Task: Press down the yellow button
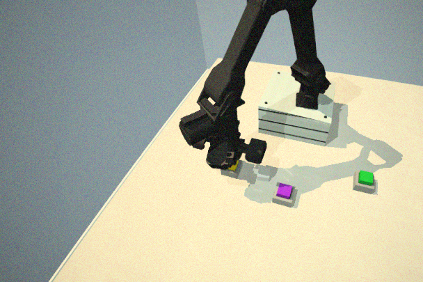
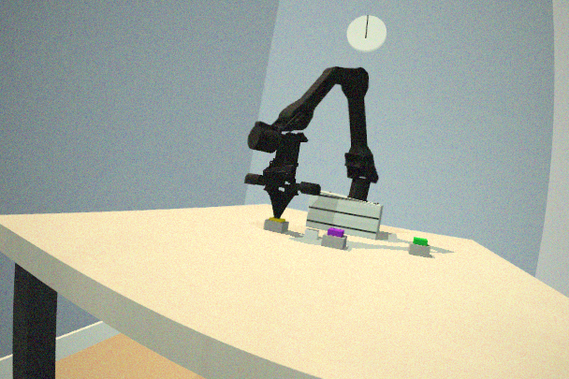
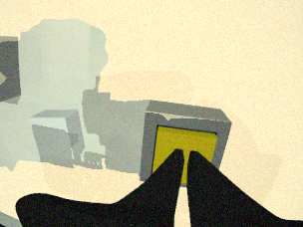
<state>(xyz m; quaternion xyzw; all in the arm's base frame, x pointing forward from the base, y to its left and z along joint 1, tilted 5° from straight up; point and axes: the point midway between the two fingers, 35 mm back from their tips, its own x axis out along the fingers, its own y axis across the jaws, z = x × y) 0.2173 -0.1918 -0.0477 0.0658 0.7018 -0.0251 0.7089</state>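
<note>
Wrist view: your end effector (image 3: 183, 156) is closed, empty, tips together on the yellow button (image 3: 193, 144).
Yellow button: on the worktop (image 1: 195, 236), near its left edge.
Beside it: small pale block (image 3: 56, 135), purple button (image 1: 284, 191).
Further: green button (image 1: 366, 177).

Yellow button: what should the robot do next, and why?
Probably push straight down a little more. The shut tool has its tips on the yellow button, and the exterior view cannot show whether it has bottomed out. The small white block sits beside it, so no sideways drift.
</note>
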